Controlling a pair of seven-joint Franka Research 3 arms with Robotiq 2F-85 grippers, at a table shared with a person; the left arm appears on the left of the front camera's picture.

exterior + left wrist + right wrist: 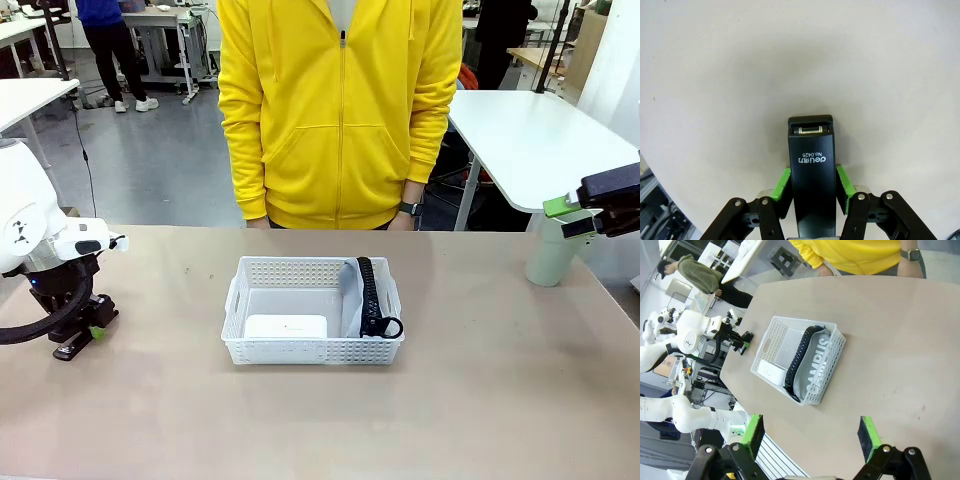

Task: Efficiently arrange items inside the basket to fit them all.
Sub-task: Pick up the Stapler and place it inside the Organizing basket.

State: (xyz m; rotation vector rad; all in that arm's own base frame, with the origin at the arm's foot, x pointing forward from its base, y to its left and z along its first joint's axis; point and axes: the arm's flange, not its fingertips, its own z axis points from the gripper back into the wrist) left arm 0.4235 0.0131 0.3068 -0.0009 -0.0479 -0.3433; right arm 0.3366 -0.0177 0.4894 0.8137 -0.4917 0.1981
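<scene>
The white basket [245,300] stands mid-table. Inside it a flat white box [287,327] lies at the front left, and the grey pouch [354,300] with its black zipper stands on edge along the right wall. The basket [832,362], pouch [815,365] and box [771,374] also show in the right wrist view. At the table's left, my left gripper [88,335] is low over the table, shut on the black stapler [812,170], with both green pads against its sides. My right gripper [812,432] hovers open at the far right, nothing between its fingers. The pale green cup [550,255] stands just below it.
A person in a yellow hoodie [340,110] stands at the far edge, hands down by the table. Bare tabletop surrounds the basket on all sides. Other white tables stand behind, at back left and back right.
</scene>
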